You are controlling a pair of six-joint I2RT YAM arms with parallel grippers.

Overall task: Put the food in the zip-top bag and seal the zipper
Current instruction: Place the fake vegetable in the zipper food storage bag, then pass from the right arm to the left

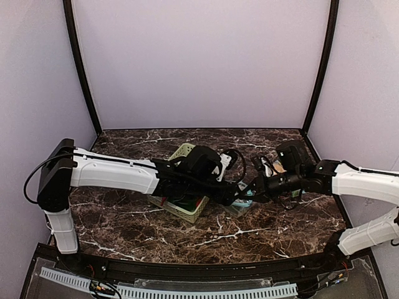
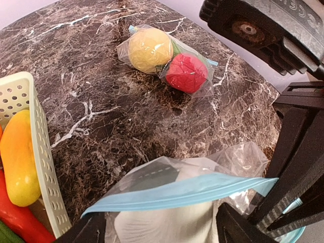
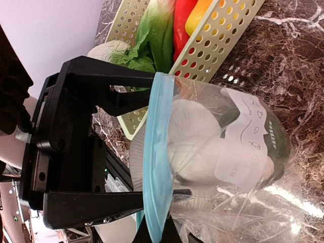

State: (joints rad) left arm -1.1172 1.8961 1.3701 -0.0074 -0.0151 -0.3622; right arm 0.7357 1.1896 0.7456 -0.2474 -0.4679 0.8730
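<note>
The zip-top bag [image 2: 192,190] stands with its blue zipper strip uppermost, and a white radish [image 3: 195,136] sits inside it. My left gripper [image 2: 162,228] is open, one finger on each side of the bag's mouth and radish. My right gripper [image 3: 161,235] is shut on the zipper strip at one end of the bag [image 3: 243,152]. In the top view both grippers, left [image 1: 235,194] and right [image 1: 254,190], meet over the bag just right of the basket. More food lies in the basket: leafy greens [image 3: 152,40], a red chilli [image 2: 17,217] and a yellow-orange piece [image 2: 17,157].
The pale green lattice basket [image 1: 184,152] sits under the left forearm. A second, closed bag [image 2: 202,58] lies further out on the marble table, holding a yellow fruit [image 2: 148,49] and a red apple [image 2: 186,72]. Walls enclose the back and sides.
</note>
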